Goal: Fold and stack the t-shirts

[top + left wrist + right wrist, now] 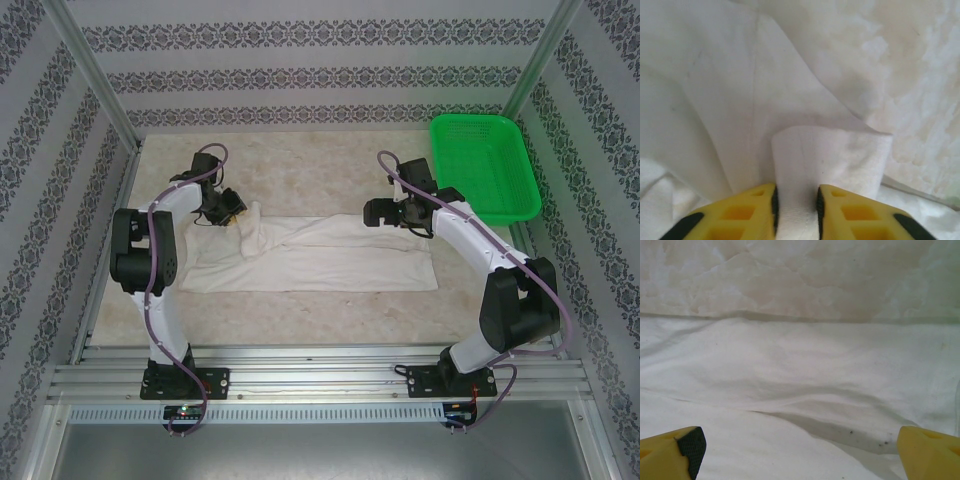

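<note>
Cloth sits between the yellow fingers of the left hand (796, 207), which is closing on a raised fold of the white t-shirt (740, 75). From above, the left hand (228, 205) is at the shirt's far left corner, where the fabric peaks into a small ridge. The right hand (801, 450) is spread wide with nothing in it, hovering well above the garment near its far edge, and the overhead view puts the right hand (378, 212) right of the shirt's middle. The t-shirt (330, 255) lies as a long band across the middle of the tabletop (300, 325), not yet a compact bundle, with a green basket (485, 170) at the far right corner. The risk, judged from here, is a one-sided pull: with a single narrow pinch, lifting could drag the whole shirt sideways, bunch it, or let the fold slip out. The pinch may also hold one layer alone, so the fold would open unevenly.
</note>
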Controlling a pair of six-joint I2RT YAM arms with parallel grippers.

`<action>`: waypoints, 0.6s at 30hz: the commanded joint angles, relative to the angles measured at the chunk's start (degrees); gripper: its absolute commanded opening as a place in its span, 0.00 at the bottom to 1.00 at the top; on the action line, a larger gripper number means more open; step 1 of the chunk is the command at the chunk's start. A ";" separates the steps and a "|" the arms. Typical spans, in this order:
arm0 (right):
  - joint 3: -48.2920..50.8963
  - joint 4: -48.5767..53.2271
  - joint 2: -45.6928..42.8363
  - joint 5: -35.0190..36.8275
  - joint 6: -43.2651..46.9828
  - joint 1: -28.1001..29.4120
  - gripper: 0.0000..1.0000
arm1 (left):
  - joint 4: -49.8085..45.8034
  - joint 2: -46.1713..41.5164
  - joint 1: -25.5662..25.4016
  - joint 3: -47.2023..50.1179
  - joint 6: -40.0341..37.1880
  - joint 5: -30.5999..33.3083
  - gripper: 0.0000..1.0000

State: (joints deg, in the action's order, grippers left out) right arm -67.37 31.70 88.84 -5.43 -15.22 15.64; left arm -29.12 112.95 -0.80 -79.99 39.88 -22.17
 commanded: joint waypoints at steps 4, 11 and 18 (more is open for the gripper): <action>-2.24 3.25 2.76 3.16 -2.99 -1.62 0.98 | 1.50 -4.20 -0.49 1.41 -0.57 -2.27 0.14; -3.42 3.98 6.67 2.45 -5.25 -3.96 0.98 | 4.02 -6.64 -0.52 3.46 -0.78 -5.20 0.00; -4.61 6.30 9.88 3.41 -6.33 -5.13 0.98 | 2.06 -14.86 0.27 7.81 -0.72 -3.33 0.00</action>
State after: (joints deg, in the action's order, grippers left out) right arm -70.28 35.64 97.10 -3.44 -20.03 11.33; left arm -26.63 103.00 -0.73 -73.06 39.64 -26.09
